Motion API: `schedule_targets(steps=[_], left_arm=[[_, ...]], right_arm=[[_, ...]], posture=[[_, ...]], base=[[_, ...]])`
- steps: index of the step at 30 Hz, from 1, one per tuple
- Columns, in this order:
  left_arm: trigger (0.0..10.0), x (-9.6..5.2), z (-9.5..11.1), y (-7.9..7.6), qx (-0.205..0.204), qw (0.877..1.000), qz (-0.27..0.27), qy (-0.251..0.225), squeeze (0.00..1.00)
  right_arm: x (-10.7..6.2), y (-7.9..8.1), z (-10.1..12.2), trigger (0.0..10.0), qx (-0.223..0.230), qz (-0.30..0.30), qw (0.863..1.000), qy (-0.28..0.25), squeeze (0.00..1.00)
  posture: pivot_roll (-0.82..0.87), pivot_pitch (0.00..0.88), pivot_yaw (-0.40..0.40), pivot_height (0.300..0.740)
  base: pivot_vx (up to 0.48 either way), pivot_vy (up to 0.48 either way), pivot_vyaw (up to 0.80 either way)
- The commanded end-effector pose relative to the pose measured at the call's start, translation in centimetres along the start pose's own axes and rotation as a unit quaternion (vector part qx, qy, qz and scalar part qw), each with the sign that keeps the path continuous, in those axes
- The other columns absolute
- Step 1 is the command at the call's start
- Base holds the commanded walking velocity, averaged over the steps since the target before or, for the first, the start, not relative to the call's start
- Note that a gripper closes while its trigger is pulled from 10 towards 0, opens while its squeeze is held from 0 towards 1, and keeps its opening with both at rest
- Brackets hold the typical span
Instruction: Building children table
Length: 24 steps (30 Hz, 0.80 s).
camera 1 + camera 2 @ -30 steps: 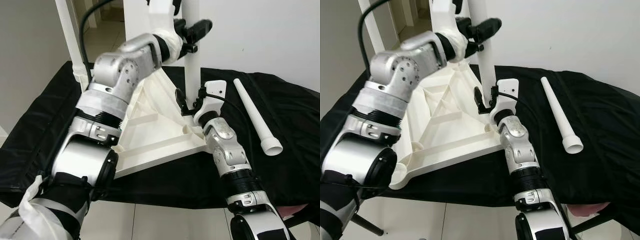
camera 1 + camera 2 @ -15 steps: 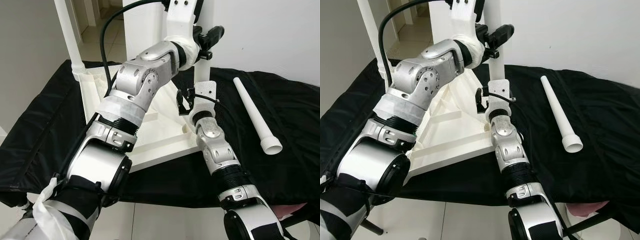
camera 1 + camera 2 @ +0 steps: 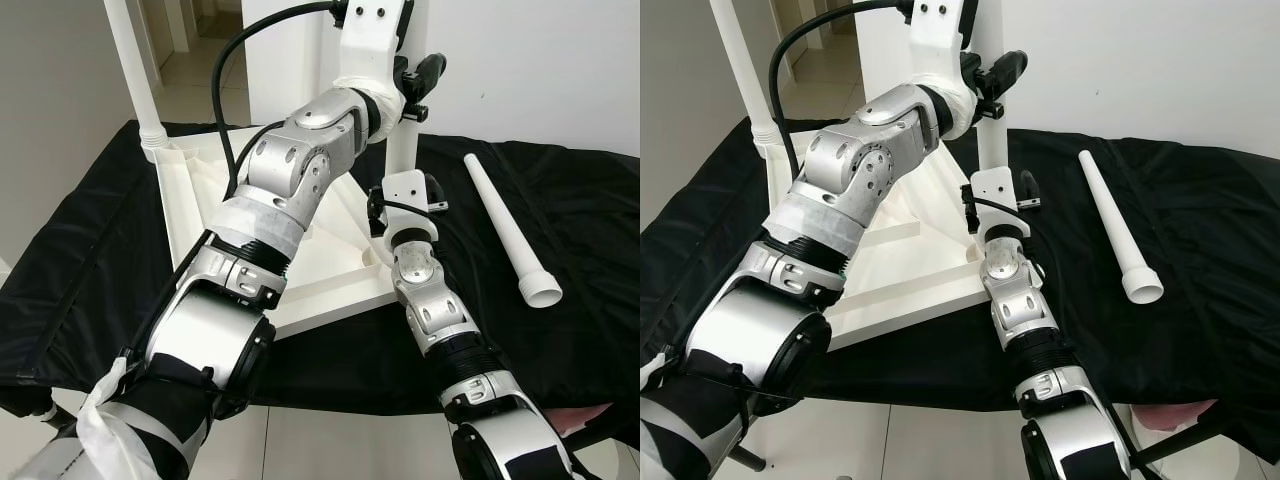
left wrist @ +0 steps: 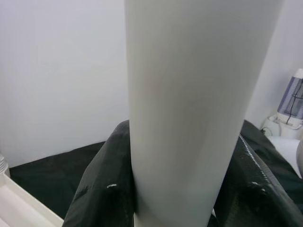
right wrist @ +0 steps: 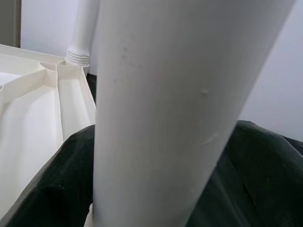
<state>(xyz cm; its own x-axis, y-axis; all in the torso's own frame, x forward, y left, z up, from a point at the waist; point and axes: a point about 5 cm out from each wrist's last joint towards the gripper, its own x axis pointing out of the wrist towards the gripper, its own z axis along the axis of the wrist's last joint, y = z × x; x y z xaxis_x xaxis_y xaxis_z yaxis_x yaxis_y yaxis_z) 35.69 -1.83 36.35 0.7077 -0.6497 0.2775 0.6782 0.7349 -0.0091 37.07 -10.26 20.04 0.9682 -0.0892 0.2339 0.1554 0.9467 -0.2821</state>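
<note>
A white children's table top (image 3: 185,205) lies upside down on black cloth. One white leg (image 3: 402,150) stands upright in its near right corner. My left gripper (image 3: 412,85) is shut on this leg high up; in the left wrist view the leg (image 4: 189,118) sits between the black fingers (image 4: 102,189). My right gripper (image 3: 403,198) is shut on the same leg just above its base, with the leg (image 5: 165,118) between its fingers (image 5: 52,198). A second leg (image 3: 128,70) stands in the far left corner. A loose leg (image 3: 505,225) lies on the cloth to the right.
The black cloth (image 3: 90,250) covers a low surface whose front edge runs near my body, with pale tiled floor (image 3: 330,440) below it. A white wall (image 3: 540,70) stands close behind. An open doorway (image 3: 195,40) lies at the back left.
My left arm has moved a little to the right, its gripper still about as high on the upright leg. My right wrist has turned around the leg's base. The loose leg has not moved.
</note>
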Motion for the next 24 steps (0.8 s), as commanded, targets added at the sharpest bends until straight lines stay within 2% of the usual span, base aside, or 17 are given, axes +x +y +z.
schedule_targets(steps=[1, 9, 15, 24], left_arm=[[10.0, 0.31, 0.79, -0.38, 0.017, 1.0, 0.007, -0.013, 0.0], [10.0, 0.37, 0.74, -0.41, 0.017, 1.0, 0.008, -0.014, 0.0], [10.0, 0.47, 0.93, -0.68, 0.017, 1.0, 0.003, -0.016, 0.0], [10.0, 0.53, 1.13, -0.93, 0.016, 1.0, -0.003, -0.02, 0.0]], right_arm=[[-0.38, 0.28, -0.93, 10.0, -0.006, -0.005, 1.0, 0.02, 0.0], [-0.32, 0.42, -0.74, 10.0, -0.009, -0.005, 1.0, 0.012, 0.0], [-0.2, 0.76, -0.59, 10.0, 0.007, 0.004, 1.0, 0.005, 0.0], [0.41, 0.22, -0.59, 10.0, 0.006, -0.01, 1.0, -0.003, 0.0]], posture=[[0.03, 0.04, 0.001, 0.74], [0.03, 0.04, 0.002, 0.74], [0.04, 0.04, 0.002, 0.74], [0.04, 0.038, 0.0, 0.74]], base=[[0.0, 0.0, 0.0], [0.0, 0.0, 0.0], [0.0, 0.0, 0.0], [0.0, 0.0, 0.0]])
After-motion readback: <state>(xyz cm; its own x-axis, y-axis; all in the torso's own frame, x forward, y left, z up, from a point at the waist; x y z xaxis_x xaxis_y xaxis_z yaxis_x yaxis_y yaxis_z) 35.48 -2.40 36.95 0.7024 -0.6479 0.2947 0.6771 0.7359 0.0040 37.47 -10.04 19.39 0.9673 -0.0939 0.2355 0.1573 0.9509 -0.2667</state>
